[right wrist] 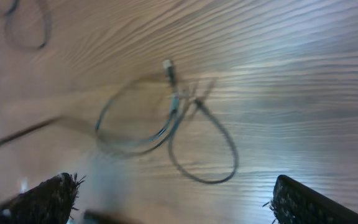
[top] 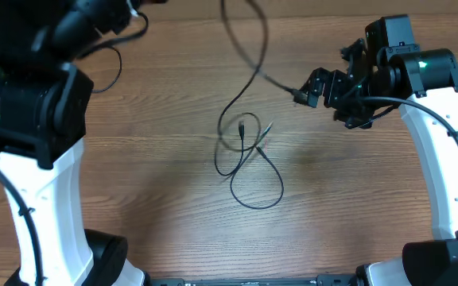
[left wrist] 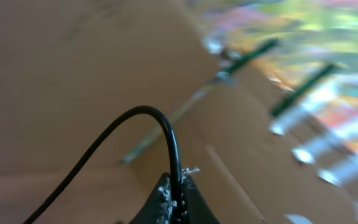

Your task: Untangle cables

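Your left claw (left wrist: 174, 200) is pinched fully closed on one of the cables (left wrist: 138, 118). In its wrist view the thin black cord comes up out of the fingertips, arches over and drops away to the lower left. Behind it you get only a blurred brown surface and bright smears, too soft to read.

Your right claw (right wrist: 176, 199) stands wide open and holds nothing. Its fingers (right wrist: 45, 199) sit in the two bottom corners of its wrist view, with bare wood between them. From overhead it hangs over the right side of the table (top: 356, 199), its tip pointing left toward the middle. One strand of cord runs in toward that tip from the left, and you cannot tell whether it touches the claw.

Further out, the rest of the cables lie loosely tangled around the middle of the table. There are two loops that cross each other, one toward the far side and one toward the front edge. Two metal-tipped plug ends (top: 242, 125) lie near each other on the far-side part of the tangle, just beside the crossing. From that tangle a strand climbs toward the far side of the table, curves, and leaves the overhead view at its top. The right wrist view shows the same loops and one plug tip, though motion blur softens them.
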`<action>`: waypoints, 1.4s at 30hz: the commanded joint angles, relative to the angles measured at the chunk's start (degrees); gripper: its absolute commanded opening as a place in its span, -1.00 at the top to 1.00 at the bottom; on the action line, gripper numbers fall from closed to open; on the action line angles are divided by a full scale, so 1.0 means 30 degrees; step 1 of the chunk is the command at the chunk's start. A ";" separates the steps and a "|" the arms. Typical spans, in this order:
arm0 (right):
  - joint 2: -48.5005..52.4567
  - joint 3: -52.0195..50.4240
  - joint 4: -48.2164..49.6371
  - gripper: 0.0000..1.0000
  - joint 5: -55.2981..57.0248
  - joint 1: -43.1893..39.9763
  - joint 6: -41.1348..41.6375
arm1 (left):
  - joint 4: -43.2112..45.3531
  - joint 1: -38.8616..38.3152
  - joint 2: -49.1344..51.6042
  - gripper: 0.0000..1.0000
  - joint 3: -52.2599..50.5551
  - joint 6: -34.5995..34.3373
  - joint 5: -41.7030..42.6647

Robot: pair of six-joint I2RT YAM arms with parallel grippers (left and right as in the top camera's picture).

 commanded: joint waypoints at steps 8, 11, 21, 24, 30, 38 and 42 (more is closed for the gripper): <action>0.0022 -0.3810 0.2499 -1.00 -0.2368 0.2492 -0.1202 | 0.1705 -0.0124 -0.0044 0.92 0.0095 0.0750 -0.2776; 0.0022 -0.5158 0.4255 -1.00 -0.2572 0.3934 -0.1209 | -0.0066 -0.0124 -0.0036 0.92 0.0095 0.1275 -0.3840; 0.0066 -0.8663 1.1446 -1.00 0.1486 0.8546 0.1355 | -0.3271 -0.0124 -0.0036 0.92 0.0095 0.2157 -0.4342; 0.0095 -0.9726 1.3733 -0.99 0.2098 0.9296 0.2484 | -0.3738 -0.0124 -0.0044 0.92 0.0095 0.2149 -0.4182; 0.0328 -1.1642 1.9620 -0.98 0.2120 1.0448 0.2441 | -0.3920 -0.0124 -0.0044 0.92 0.0095 0.1880 -0.3432; 0.2404 -1.1948 2.1398 -0.72 0.2317 1.0870 0.0707 | -0.5129 -0.0124 -0.0036 0.92 0.0095 0.1938 -0.2688; 0.2849 -1.1948 2.1070 -0.41 0.2397 1.0870 -0.1501 | -0.5909 -0.0124 -0.0036 0.92 0.0095 0.2157 -0.2696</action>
